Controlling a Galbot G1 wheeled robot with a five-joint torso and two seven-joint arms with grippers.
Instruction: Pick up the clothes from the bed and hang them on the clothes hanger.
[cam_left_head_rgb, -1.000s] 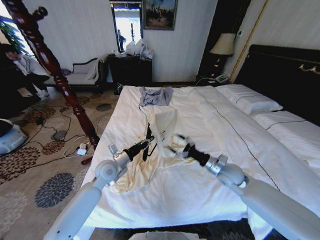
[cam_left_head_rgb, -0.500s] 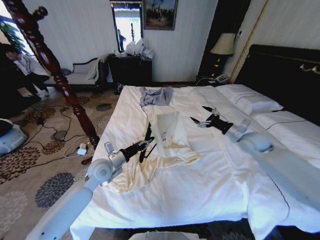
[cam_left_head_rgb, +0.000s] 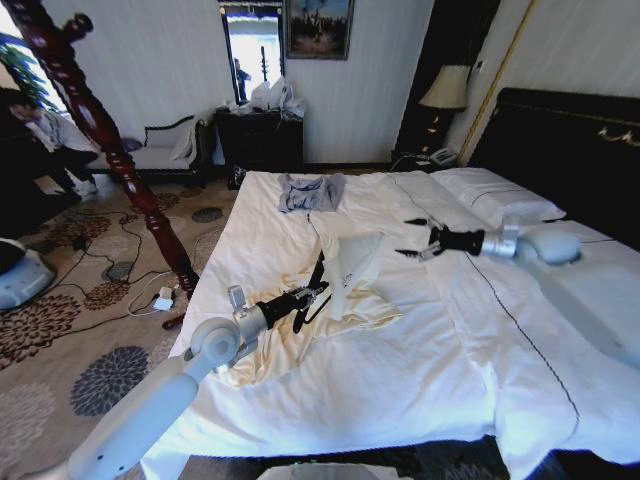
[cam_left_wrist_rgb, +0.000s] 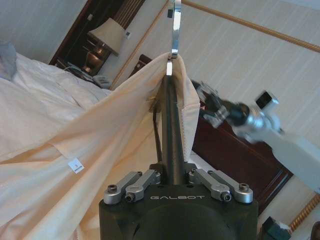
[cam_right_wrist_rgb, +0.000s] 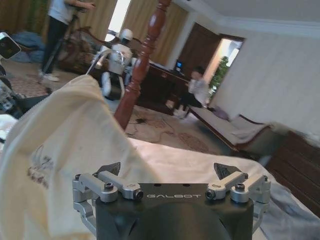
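The bed spreads widest before me, white-sheeted, its black headboard on my right. Across its near half lies the clothes, a cream garment whose lower part trails flat on the sheet toward the bed's left edge while its upper part rises in a peak over the hanger. In my left wrist view the cream fabric drapes over the hanger's top and falls away to one side, a small white label showing on it.

My right arm reaches across from the headboard side; my right gripper hangs above the sheet just beside the raised cloth, apart from it, its fingers spread open and holding nothing.

My left gripper sits low over the bed near the left edge, its fingers closed on the clothes hanger, which stands nearly upright. From the left wrist, the black hanger rises straight from between my fingers, its silver hook poking out above the fabric.

A folded grey-blue garment lies well apart at the far end of the bed.
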